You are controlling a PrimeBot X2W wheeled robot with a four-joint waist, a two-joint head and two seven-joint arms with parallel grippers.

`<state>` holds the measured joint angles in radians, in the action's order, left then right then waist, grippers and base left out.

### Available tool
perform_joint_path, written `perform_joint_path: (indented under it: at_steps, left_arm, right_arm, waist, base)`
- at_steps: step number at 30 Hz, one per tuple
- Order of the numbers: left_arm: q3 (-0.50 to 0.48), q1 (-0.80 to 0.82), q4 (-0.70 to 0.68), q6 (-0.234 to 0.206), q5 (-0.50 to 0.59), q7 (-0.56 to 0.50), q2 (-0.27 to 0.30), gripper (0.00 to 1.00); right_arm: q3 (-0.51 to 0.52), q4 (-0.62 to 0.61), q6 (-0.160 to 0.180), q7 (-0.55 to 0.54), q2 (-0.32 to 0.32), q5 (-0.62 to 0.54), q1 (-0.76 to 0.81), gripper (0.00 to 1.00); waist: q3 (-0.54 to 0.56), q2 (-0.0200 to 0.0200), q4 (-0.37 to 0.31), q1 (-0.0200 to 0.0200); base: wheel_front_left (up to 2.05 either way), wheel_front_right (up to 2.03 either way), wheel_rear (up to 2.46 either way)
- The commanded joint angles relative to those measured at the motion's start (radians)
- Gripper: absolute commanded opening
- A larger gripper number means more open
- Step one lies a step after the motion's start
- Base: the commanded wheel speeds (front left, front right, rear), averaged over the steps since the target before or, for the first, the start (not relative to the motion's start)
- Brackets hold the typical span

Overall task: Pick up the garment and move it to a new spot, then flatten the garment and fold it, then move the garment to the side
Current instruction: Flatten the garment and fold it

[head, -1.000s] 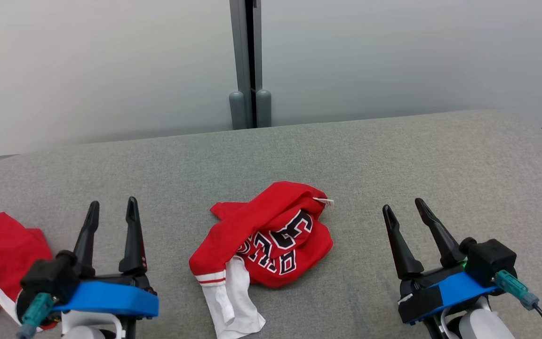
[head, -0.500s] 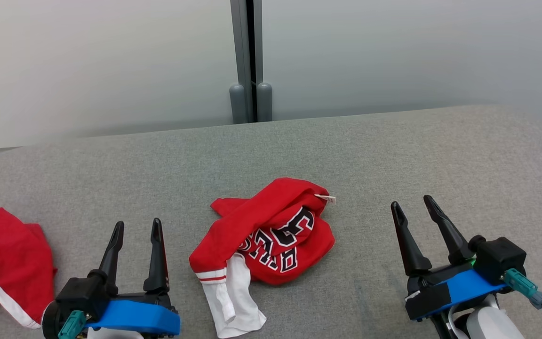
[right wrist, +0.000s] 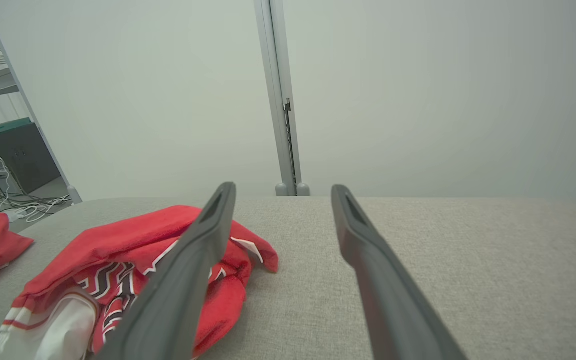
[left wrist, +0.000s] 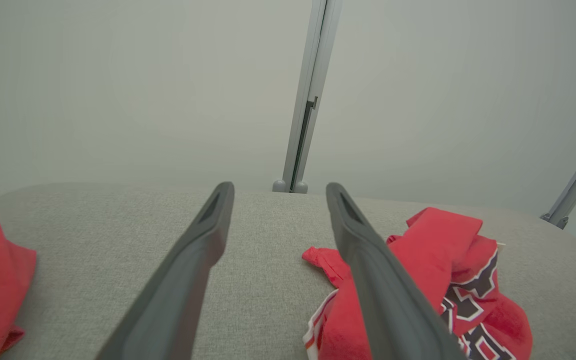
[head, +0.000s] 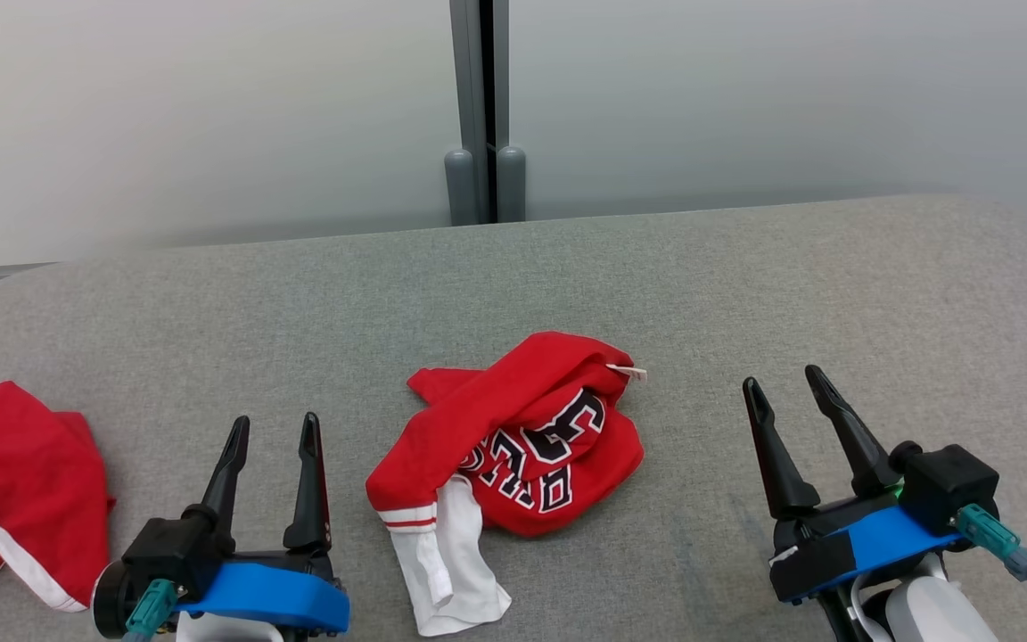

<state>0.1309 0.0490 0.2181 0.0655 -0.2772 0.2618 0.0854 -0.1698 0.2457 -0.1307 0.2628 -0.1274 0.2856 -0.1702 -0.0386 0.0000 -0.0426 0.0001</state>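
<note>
So, nearest first: L gripper (head: 275, 419) at lower left of the head view and R gripper (head: 781, 377) at lower right, both w/ jaws spread wide and nothing btw them, both clear of the cloth. The red lettered garment (head: 522, 428) lies in a heap at centre frame on the grey table (head: 745, 285), btw the two grippers and touched by neither. The L one is nearer to it.

Risks, as I judge them:
- The heap is bunched and layered, so a pinch from above prob. takes one layer or a stray fold. The lift would then drag the rest, and it lands just as crumpled.
- The white panel (head: 447, 571) trailing toward the bottom edge is the bit closest to the L gripper. Grabbing that alone would hang the whole thing lopsided.
- The fingers are long and thin. Coming down too steep, they could dig into the table's woven cover and snag.
- A second red cloth (head: 14, 481) w/ white trim sits at the far left edge, near the L arm. A wide swing could catch it, and being the same colour it's easy to mix up.

Materials:
- The garment looks like a soft knit, matte and limp, w/ deep folds.
- The black letters (head: 558, 446) have a white outline and are partly buried, so not readable.
- A small pale tag (head: 628, 371) sticks out at the heap's upper right.
- The table cover is a coarse grey weave w/ rounded corners.
- Farthest back are smooth pale wall panels, split by a grey upright post (head: 485, 107) at top centre.
</note>
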Motion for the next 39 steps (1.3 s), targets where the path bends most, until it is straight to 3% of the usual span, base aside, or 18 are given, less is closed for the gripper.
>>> perform_joint_path:
  at_steps: [1, 19, 24, 30, 33, 39]
  left_arm:
    - [-0.009, 0.016, 0.007, 0.008, 0.010, 0.005, -0.005, 1.00]
    - [-0.019, 0.031, 0.037, 0.045, 0.030, 0.005, -0.027, 1.00]
    - [0.030, 0.024, 0.065, 0.056, 0.011, -0.004, -0.030, 1.00]
    - [0.120, 0.023, 0.053, 0.064, -0.044, -0.117, -0.031, 1.00]
    - [0.182, 0.000, 0.024, 0.067, -0.098, -0.271, -0.021, 1.00]
    - [0.240, -0.033, -0.035, 0.068, -0.148, -0.462, -0.002, 1.00]
  right_arm:
    - [-0.001, 0.005, 0.000, 0.003, -0.008, 0.000, -0.005, 1.00]
    - [-0.003, 0.020, 0.000, 0.003, -0.012, 0.003, -0.014, 1.00]
    - [-0.002, 0.021, 0.000, 0.003, -0.011, 0.004, -0.015, 1.00]
    - [0.007, 0.018, 0.000, 0.003, -0.016, 0.006, -0.022, 1.00]
    - [0.016, 0.013, 0.000, 0.003, -0.014, 0.004, -0.023, 1.00]
    - [0.026, 0.010, 0.000, 0.003, -0.008, 0.002, -0.026, 1.00]
  waist:
    - [0.000, 0.0000, 0.004, -0.0001]
    - [-0.012, 0.0000, 0.056, -0.0001]
    - [-0.013, 0.0000, 0.066, -0.0001]
    - [-0.022, 0.0000, 0.071, -0.0001]
    - [-0.031, 0.0000, 0.072, -0.0001]
    - [-0.041, 0.0000, 0.067, -0.0001]
  base:
    - [0.00, 0.00, 0.00]
    - [0.00, 0.00, 0.00]
    - [0.00, 0.00, 0.00]
    - [0.00, 0.00, 0.00]
    - [0.00, 0.00, 0.00]
    - [0.00, 0.00, 0.00]
